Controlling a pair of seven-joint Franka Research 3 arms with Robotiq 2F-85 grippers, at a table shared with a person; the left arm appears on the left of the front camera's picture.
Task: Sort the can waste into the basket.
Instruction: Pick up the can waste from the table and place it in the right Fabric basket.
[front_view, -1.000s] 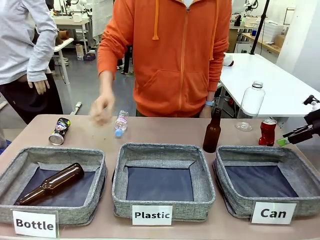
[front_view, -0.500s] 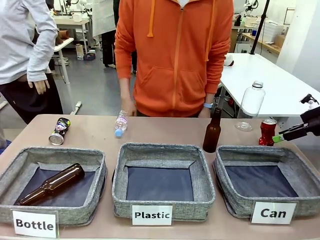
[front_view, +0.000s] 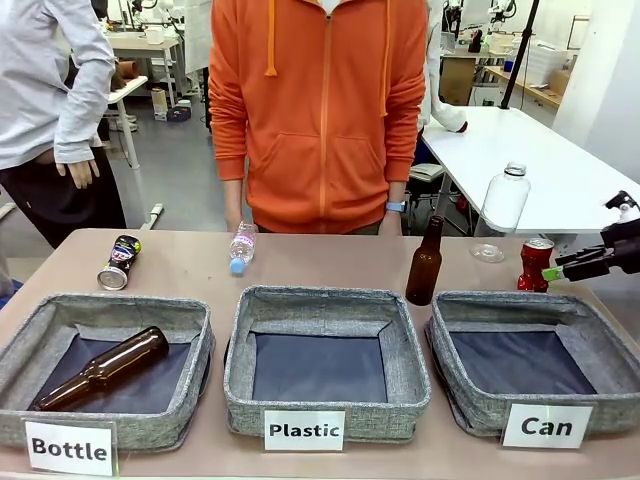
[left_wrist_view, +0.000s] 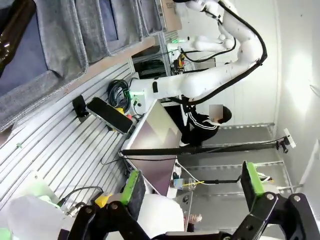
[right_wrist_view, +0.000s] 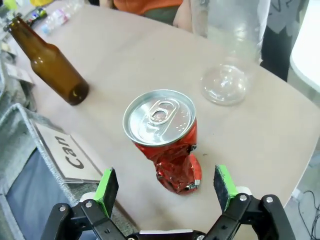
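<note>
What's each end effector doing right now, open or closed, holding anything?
Left end effector: open, holding nothing.
Right end effector: open, holding nothing; red can right in front of it.

Front camera looks across the counter (front_view: 330, 260), over the Can basket (front_view: 510, 302), toward a person (front_view: 320, 120). Right wrist camera looks down, close on the red can (right_wrist_view: 162, 140) behind that basket; both share it. Left wrist camera, rolled sideways, faces the room.
</note>
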